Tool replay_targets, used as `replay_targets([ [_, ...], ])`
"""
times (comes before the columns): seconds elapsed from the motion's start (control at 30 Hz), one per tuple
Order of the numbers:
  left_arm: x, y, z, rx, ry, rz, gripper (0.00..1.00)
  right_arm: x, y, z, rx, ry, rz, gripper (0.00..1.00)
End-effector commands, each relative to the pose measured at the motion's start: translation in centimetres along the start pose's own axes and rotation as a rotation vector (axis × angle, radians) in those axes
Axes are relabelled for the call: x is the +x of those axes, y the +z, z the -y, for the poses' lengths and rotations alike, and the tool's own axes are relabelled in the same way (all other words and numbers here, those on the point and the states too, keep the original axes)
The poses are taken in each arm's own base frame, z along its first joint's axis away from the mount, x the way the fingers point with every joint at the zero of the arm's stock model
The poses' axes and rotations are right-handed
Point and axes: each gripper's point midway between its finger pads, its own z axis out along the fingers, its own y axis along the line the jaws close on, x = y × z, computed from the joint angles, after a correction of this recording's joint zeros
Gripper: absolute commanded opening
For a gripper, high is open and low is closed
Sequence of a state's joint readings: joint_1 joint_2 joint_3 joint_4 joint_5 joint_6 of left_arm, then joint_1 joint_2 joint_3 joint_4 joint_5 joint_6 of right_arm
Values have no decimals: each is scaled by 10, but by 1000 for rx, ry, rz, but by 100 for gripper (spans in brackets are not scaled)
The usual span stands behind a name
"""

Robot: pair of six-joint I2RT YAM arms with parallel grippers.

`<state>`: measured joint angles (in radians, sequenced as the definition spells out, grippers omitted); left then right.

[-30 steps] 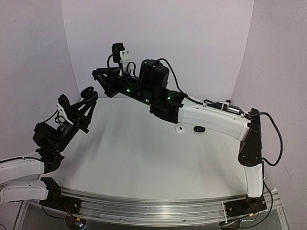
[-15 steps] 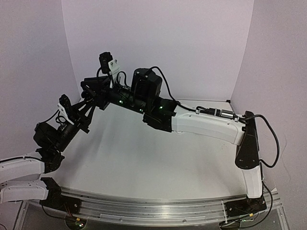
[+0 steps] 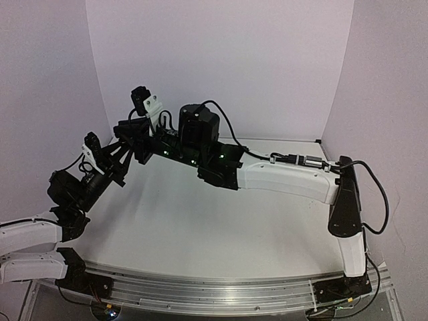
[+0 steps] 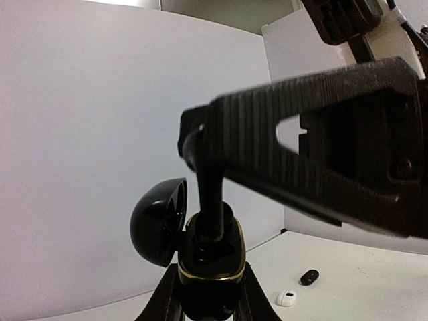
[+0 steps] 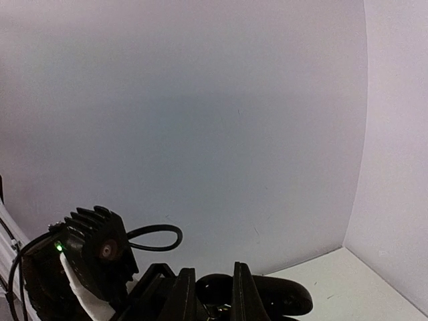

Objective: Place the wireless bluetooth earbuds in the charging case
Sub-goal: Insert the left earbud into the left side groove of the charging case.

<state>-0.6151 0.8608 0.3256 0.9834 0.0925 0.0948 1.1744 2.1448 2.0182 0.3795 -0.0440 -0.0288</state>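
— Where's the earbud, then? I can't pick one out
— Nor can I, not for certain. Start from the charging case [image 4: 208, 257]: black with a gold rim, upright, raised off the table [image 4: 364, 267] over at the left side. Its lid [image 4: 157, 231] is thrown open away from the right arm, and the well faces up
— Who has it?
— The left gripper [image 4: 207, 299], clamped tight on the lower body, one finger on each side
— And the other one?
— The right gripper [image 5: 212, 284] stretches across from the right and reaches over the case, its tips pointing sideways just above the open well. The jaws are drawn almost together, with only a slit between them. Whether an earbud is pinched in there I cannot tell; it's black on black
— So what does the next move turn on?
— Going straight down, I'd say. The well lies right beneath the tips, so a stem would want to enter upright
— Those bits on the table?
— A black piece [image 4: 309, 276] and a white piece [image 4: 286, 298], just beside each other, well apart from the case, too small to name
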Motion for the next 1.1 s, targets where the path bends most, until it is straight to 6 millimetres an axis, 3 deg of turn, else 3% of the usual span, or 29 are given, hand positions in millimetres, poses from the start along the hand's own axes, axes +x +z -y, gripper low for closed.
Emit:
replay_targets([
  [0.0,-25,6,-6,-20,-4,67,0,2,-1,4,35,-24,0,0],
  [0.33,-24,5,-4,-15,-6,66,0,-2,-3,13,81,-52,4,0],
  [0.63,-27,6,-5,-15,-9,76,0,25,2,7,49,16,-36,0],
  [1.07,-33,6,-6,-20,-23,106,0,38,12,3,12,178,13,0],
])
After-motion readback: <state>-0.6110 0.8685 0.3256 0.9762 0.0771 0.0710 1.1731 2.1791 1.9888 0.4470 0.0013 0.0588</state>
